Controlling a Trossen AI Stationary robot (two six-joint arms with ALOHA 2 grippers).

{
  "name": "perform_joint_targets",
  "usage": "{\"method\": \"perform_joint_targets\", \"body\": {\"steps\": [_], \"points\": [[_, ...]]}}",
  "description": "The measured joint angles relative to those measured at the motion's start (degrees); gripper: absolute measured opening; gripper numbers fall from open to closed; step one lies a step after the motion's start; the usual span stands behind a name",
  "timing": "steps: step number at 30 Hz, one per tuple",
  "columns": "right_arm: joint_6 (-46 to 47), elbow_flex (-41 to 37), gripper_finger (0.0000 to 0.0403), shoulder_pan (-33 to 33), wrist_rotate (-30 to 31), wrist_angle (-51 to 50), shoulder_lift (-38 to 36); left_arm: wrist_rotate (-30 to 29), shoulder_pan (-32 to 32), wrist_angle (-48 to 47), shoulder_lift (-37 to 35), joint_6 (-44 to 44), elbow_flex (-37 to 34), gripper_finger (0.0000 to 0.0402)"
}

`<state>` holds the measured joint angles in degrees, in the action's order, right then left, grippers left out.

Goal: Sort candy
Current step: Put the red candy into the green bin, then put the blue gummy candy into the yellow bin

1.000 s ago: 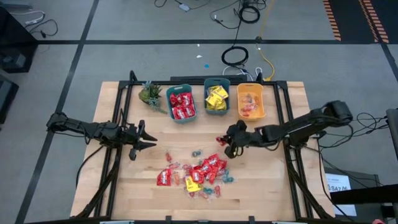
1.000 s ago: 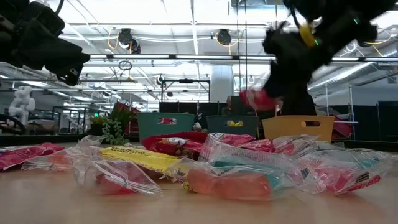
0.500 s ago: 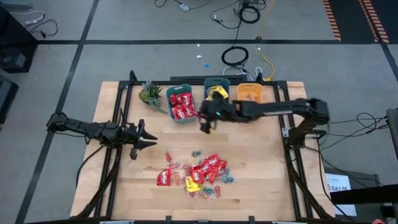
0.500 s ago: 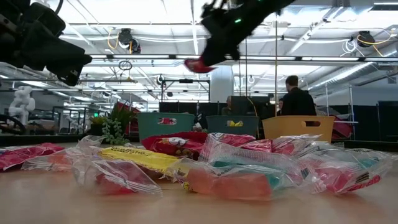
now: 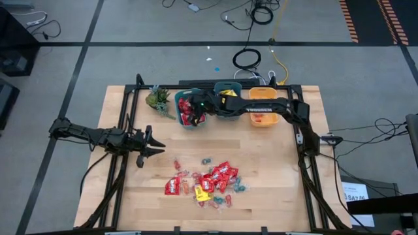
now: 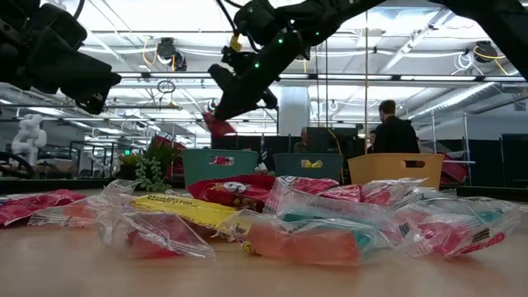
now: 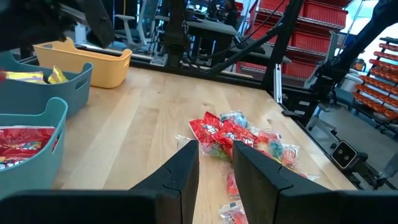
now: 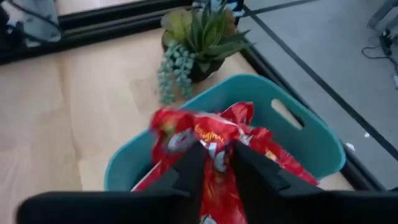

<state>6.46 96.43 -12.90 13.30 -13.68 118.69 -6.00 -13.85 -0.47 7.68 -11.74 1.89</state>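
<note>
High view: right gripper [image 5: 194,106] is held over the teal bin [image 5: 180,121] at eleven o'clock, fingers narrowly parted around a red packet [image 8: 208,155]. Remaining candy [image 5: 210,183] lies at six o'clock: light, crinkly, slippery; crimped edges are judged best pinched. Left gripper [image 5: 154,144] waits, fingers partly spread, at nine o'clock.

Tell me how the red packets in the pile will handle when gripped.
The red packets look like thin crinkled film, so probably floppy and light. Their glossy wrap may slip between fingers. Overlapping neighbours in the pile suggest that a grab could drag other candy along.

Two slim dark jointed arms [image 5: 274,106]
</note>
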Motion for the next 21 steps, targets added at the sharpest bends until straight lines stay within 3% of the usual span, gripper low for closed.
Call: {"method": "perform_joint_targets", "body": {"steps": [10, 15, 21], "points": [[-1.8, 1.0, 0.0192, -0.6, 0.1, 0.1, 0.3, 0.1, 0.0, 0.0, 0.0, 0.0, 0.0, 0.0107], [-2.0, 1.0, 0.0214, -0.6, 0.1, 0.0, 0.2, 0.2, 0.0, -0.1, 0.0, 0.1, 0.0, 0.0107], [-3.1, 1.0, 0.0214, -0.6, 0.1, 0.0, 0.2, 0.2, 0.0, 0.0, 0.0, 0.1, 0.0, 0.0107]]}}
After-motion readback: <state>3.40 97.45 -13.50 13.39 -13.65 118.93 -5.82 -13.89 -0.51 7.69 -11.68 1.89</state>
